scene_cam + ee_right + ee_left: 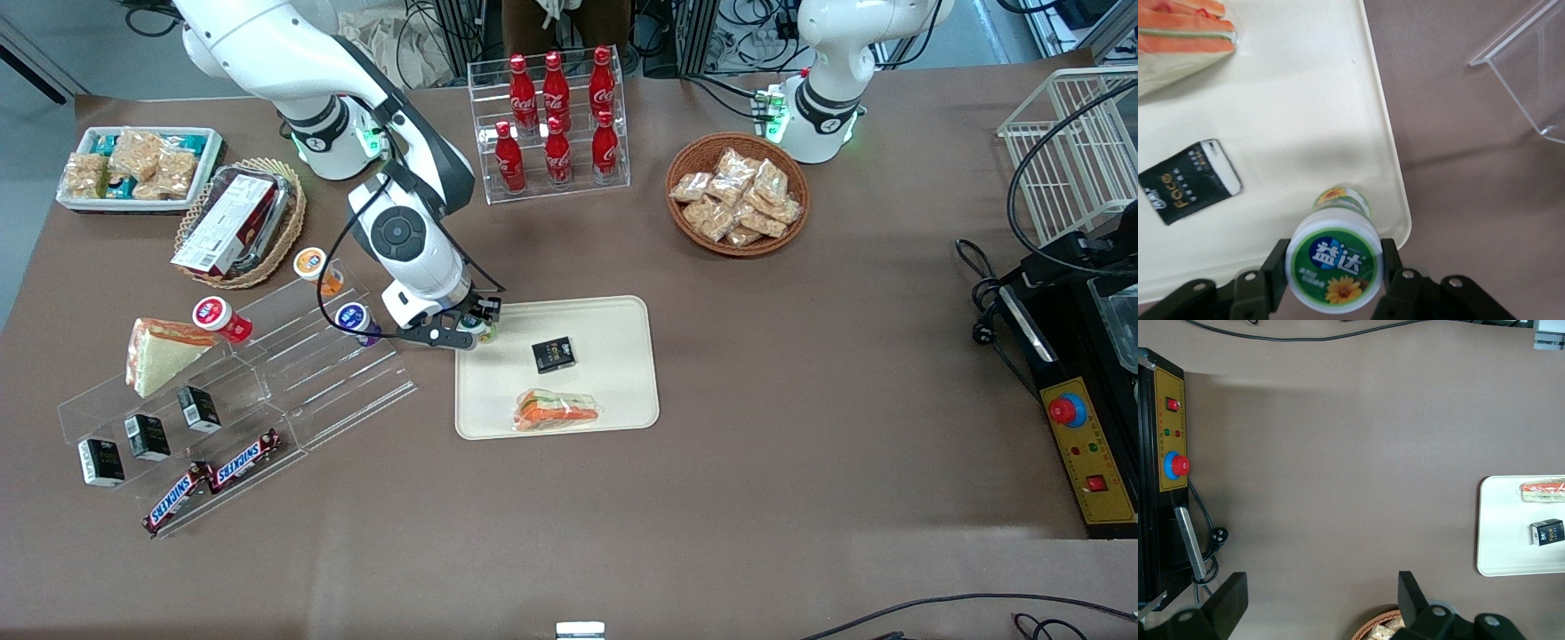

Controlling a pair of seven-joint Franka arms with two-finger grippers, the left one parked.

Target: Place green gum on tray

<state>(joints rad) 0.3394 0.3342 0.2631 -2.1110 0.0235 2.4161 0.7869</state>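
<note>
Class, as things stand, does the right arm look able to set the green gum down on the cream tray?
Probably yes: the tool grips the green gum over the tray corner, clear of the black packet.

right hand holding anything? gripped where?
Yes: the hand holds the green gum, fingers clamped on opposite sides of its lid, above a corner of the tray.

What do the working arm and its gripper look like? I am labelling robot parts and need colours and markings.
The working arm has glossy white rounded shells with dark grey joint bands, a round dark cap on its lower segment, and a green light near the base. A black cable loops along it. The gripper is black, with two flat matte fingers fastened by silver screws.
</note>
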